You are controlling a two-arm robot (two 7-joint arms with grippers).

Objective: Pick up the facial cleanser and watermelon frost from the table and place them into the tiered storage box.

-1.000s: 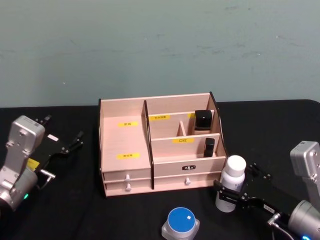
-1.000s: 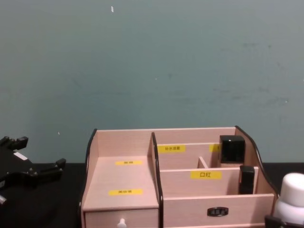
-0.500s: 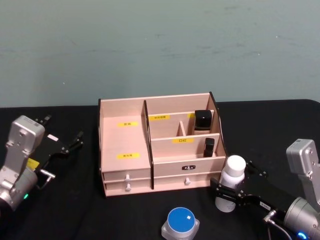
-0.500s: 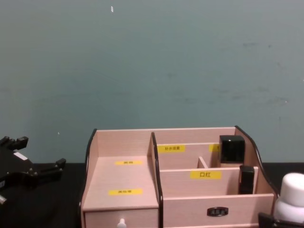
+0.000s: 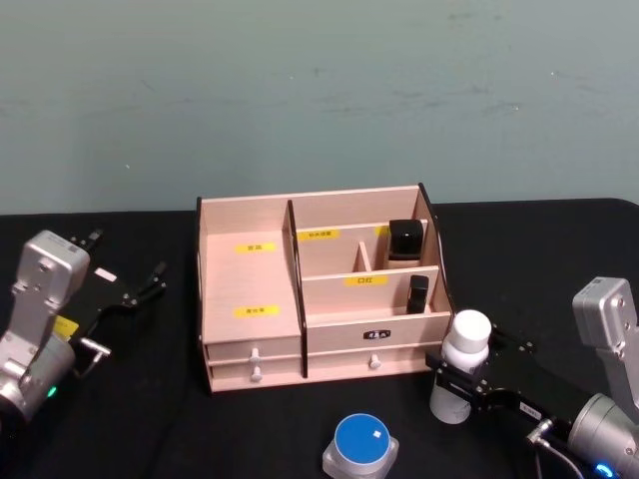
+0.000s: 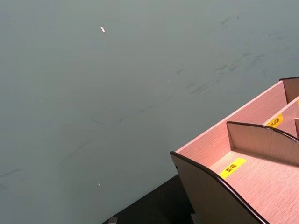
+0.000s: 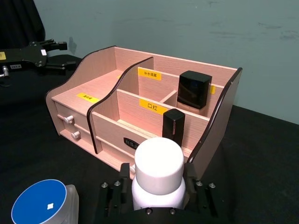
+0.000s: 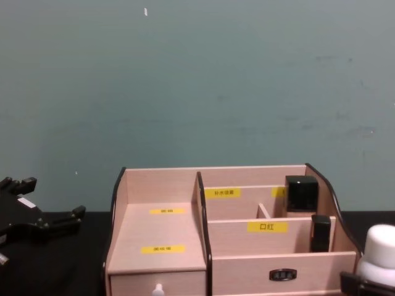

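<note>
One grasp is closing: your right gripper (image 5: 462,377) is clasping the white bottle (image 5: 469,334) standing on the bench (image 5: 150,419) beside the tiered storage box (image 5: 250,289). Next, you are needing a lift clearing its side wall. Your left gripper (image 5: 125,264) is idling, wide, far left.

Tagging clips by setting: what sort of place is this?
Likely a robot lab test bench: black-covered table, bare teal wall, tiered storage box staged between the idle left gripper and the right gripper.
</note>
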